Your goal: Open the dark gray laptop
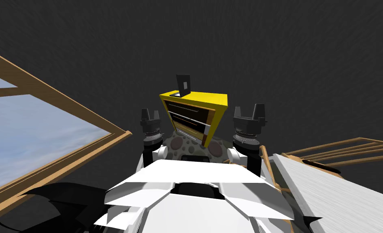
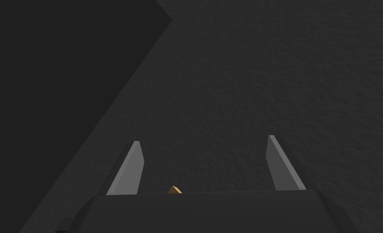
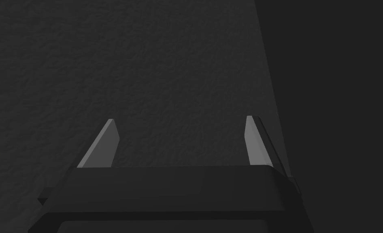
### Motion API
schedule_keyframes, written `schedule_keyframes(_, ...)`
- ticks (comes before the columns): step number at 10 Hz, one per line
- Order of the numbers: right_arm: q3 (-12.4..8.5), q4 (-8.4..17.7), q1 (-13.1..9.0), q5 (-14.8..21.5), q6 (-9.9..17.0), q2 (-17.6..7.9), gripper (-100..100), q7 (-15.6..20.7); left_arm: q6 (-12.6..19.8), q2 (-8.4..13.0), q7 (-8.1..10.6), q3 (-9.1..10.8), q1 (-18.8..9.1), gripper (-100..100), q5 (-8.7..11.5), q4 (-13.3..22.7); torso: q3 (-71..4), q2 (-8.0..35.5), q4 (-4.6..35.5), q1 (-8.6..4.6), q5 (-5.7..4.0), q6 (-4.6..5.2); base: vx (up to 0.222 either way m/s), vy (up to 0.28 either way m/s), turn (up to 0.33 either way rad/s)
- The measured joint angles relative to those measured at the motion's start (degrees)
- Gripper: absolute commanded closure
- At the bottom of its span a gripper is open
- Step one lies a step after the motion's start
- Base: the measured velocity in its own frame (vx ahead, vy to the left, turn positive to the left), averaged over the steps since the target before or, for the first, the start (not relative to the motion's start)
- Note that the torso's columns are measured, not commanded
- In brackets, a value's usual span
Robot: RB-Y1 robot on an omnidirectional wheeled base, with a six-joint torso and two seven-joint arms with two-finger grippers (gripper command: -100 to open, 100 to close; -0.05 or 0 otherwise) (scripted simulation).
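Yellow dresser (image 1: 211, 99), dark gray laptop (image 1: 182, 85) on top, lid upright. Left gripper (image 1: 150, 112) and right gripper (image 1: 249, 108) flank it, fingers (image 2: 126, 170) spread, empty: you close in squarely before reaching.

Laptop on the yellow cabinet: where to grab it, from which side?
Probably the free top edge of the laptop lid, from above: it stands as a thin, near-upright panel over the base on the yellow cabinet, easy to pinch across.
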Motion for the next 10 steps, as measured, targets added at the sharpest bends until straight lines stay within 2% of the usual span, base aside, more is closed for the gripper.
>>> schedule_keyframes(2, 0.0, 0.0, 0.0, 0.0, 0.0, 0.0, 0, 0.0, 0.0, 0.0, 0.0, 0.0, 0.0, 0, 0.0, 0.0, -12.0, 6.0, 6.0, 0.0, 0.0, 0.0, 0.0, 0.0, 0.0)
schedule_keyframes(9, 0.0, 0.0, 0.0, 0.0, 0.0, 0.0, 0, 0.0, 0.0, 0.0, 0.0, 0.0, 0.0, 0, 0.0, 0.0, -70.7, 35.4, 35.4, 0.0, 0.0, 0.0, 0.0, 0.0, 0.0)
schedule_keyframes(10, 0.0, 0.0, 0.0, 0.0, 0.0, 0.0, 0, 0.0, 0.0, 0.0, 0.0, 0.0, 0.0, -100, 0.0, 0.0, -79.2, 39.6, 39.6, 0.0, 0.0, 0.0, 0.01, 0.007, -0.019)
